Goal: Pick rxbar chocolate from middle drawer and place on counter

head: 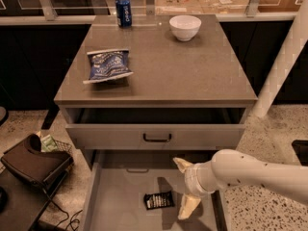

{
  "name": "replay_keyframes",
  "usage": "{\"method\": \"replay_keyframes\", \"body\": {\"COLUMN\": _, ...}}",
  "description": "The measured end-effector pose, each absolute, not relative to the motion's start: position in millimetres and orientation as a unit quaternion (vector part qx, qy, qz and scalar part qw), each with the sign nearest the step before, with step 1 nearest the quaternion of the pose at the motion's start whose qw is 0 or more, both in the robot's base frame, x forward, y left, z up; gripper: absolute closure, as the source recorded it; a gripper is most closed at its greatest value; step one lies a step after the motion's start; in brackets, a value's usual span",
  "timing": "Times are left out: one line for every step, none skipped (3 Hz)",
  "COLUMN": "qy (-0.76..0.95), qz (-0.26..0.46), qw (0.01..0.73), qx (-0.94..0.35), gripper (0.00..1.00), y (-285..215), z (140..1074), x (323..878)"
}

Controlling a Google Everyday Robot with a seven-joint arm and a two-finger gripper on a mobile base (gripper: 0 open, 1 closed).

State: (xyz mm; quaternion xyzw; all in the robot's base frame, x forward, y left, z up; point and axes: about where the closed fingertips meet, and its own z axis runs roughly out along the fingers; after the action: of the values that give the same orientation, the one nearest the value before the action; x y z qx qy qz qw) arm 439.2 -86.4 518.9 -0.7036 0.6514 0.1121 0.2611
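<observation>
The rxbar chocolate [159,200], a small flat black wrapper with white print, lies on the pale floor of the open middle drawer [120,201]. My gripper [184,186] hangs over the drawer just right of the bar, its two cream fingers spread open, one [182,164] toward the back and one [188,207] toward the front. It holds nothing and stands apart from the bar. The grey-brown counter [168,66] tops the cabinet above.
On the counter lie a crinkled blue-and-white chip bag [108,65], a blue can [123,11] and a white bowl [185,27]. The upper drawer [156,136] with a dark handle is slightly open. A dark bag [33,160] sits on the floor at left. A white post [284,57] stands at right.
</observation>
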Motion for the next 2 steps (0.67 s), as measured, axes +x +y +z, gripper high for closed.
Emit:
{"method": "replay_keyframes", "body": {"qy": 0.636, "qz": 0.148, "qw": 0.278, "qx": -0.704, "gripper": 0.00, "y": -82, "z": 481, "x": 451}}
{"method": "replay_keyframes", "body": {"qy": 0.627, "qz": 0.171, "qw": 0.278, "qx": -0.707, "gripper": 0.00, "y": -76, "z": 451, "x": 456}}
